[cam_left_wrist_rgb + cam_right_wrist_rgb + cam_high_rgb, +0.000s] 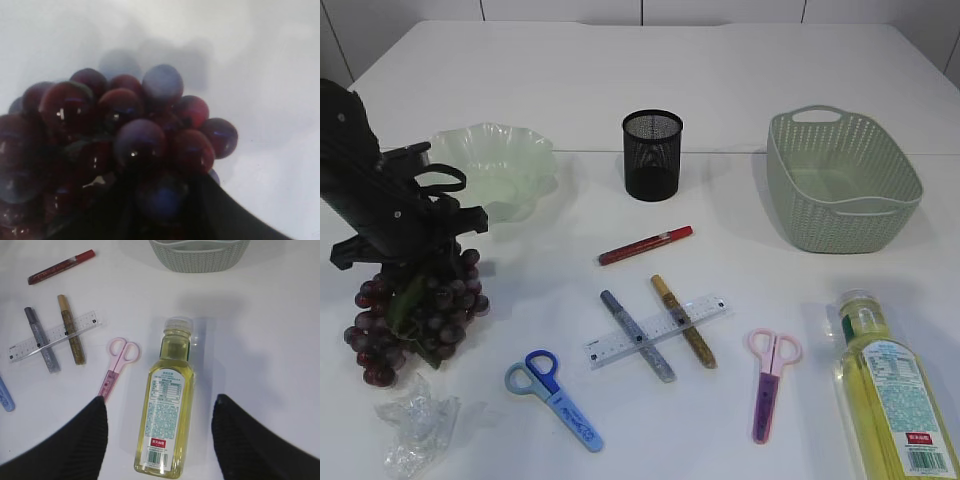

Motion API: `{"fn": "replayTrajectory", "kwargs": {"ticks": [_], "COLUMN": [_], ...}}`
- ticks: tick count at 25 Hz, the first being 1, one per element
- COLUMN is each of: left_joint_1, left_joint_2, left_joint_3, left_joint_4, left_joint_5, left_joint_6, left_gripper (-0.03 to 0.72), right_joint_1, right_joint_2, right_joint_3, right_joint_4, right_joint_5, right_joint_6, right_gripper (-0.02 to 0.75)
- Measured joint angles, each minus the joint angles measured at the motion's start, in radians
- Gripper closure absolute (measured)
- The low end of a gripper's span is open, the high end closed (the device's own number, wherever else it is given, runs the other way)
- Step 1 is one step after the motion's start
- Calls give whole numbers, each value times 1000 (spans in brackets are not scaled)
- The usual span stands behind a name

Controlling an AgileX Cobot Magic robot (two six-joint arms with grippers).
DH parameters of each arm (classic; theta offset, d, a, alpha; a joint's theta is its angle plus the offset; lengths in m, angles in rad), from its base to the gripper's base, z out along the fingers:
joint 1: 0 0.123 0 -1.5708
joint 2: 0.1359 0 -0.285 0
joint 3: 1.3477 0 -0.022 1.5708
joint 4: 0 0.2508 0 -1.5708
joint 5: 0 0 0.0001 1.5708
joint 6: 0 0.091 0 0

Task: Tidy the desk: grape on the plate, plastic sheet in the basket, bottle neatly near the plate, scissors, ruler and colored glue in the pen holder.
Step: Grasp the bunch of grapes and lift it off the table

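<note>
My left gripper (420, 250) is closed on the top of the dark red grape bunch (415, 315) at the table's left; the grapes (140, 140) fill the left wrist view and hide the fingers. The pale green plate (495, 165) sits just behind it. A crumpled plastic sheet (415, 425) lies in front of the grapes. The yellow bottle (890, 400) lies on its side at the front right. My right gripper (160, 401) is open above the bottle (167, 405), one finger on each side, and is out of the exterior view.
A black mesh pen holder (652, 152) stands at the back centre and a green basket (840, 185) at the back right. A red glue pen (645, 245), silver glue (638, 335), gold glue (683, 320), a ruler (655, 332), blue scissors (555, 395) and pink scissors (770, 380) lie in the middle.
</note>
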Motion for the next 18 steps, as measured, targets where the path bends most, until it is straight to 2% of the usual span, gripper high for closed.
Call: {"fn": "replayTrajectory", "kwargs": {"ticks": [18], "left_joint_1": [0], "left_joint_2": [-440], "left_joint_3": [6], "left_joint_4": [10], "left_joint_5": [-132], "left_joint_6": [-2], "left_gripper": [505], "right_joint_1": [0], "right_joint_2": [0], "right_joint_3": [0], "right_joint_4": [0], "right_joint_5": [-21], "right_joint_6": [-9], "right_gripper": [225]}}
